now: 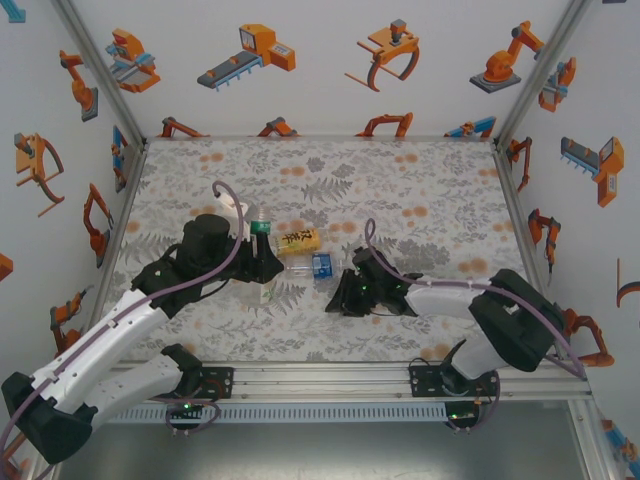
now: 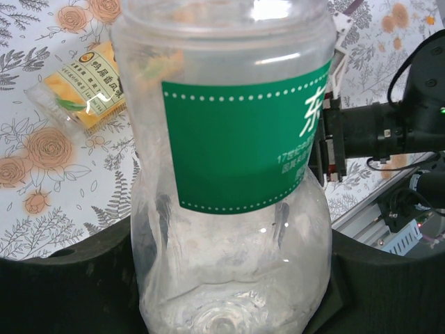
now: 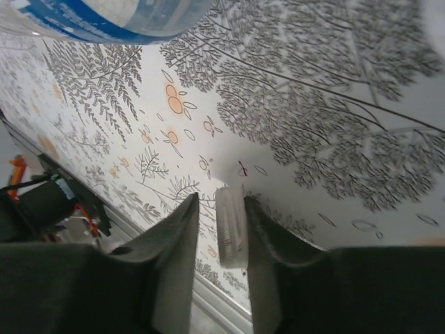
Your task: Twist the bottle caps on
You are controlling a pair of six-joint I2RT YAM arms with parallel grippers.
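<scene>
The bottle is held, but the cap is not. A white cap (image 3: 229, 233), standing on edge, is loose between the opening jaws of the right gripper (image 3: 221, 209), low over the floral mat (image 3: 334, 104). Whether it touches the mat is hard to say from this angle. The blue-labelled bottle (image 3: 104, 17) lies near it, at the top of the right wrist view. The left gripper (image 1: 262, 270) is clamped around the lower body of the green-labelled bottle (image 2: 236, 167), with dark fingers (image 2: 62, 292) on either side and the bottle's base toward the wrist camera. Seen from above, the yellow-labelled bottle (image 1: 298, 240) lies on the mat between the green and blue ones, just beside both.
</scene>
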